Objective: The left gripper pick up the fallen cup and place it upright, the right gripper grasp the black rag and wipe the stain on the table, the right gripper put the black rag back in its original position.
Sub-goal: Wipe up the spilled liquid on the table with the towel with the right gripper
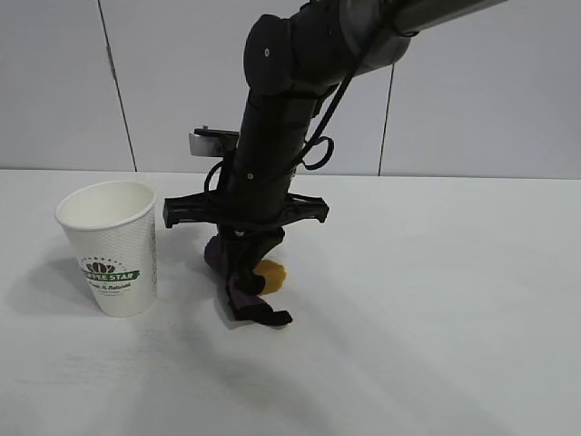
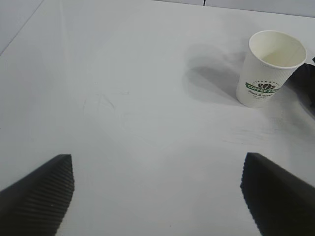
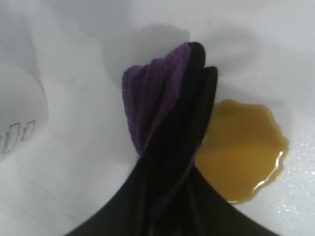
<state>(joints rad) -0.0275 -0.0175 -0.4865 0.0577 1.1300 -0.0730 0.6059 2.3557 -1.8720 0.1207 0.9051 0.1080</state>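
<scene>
One cup (image 1: 111,247), upright. One black rag (image 1: 243,282), hanging folded. One stain (image 1: 271,275), amber, single blotch. One tabletop (image 1: 436,300). Two arms: one in exterior view, other known only by its wrist view. Two ribbed fingers (image 2: 37,194) in left wrist view; right fingers mostly hidden by cloth, count unclear.

Bright, even light on a white table (image 1: 454,300), with soft shadows.
The cup (image 1: 111,247) casts a faint grey shadow to its left in the exterior view. In the right wrist view the stain (image 3: 241,152) shows a thin glare line along its edge, while the black rag (image 3: 167,147) is close and soft-focused.
</scene>
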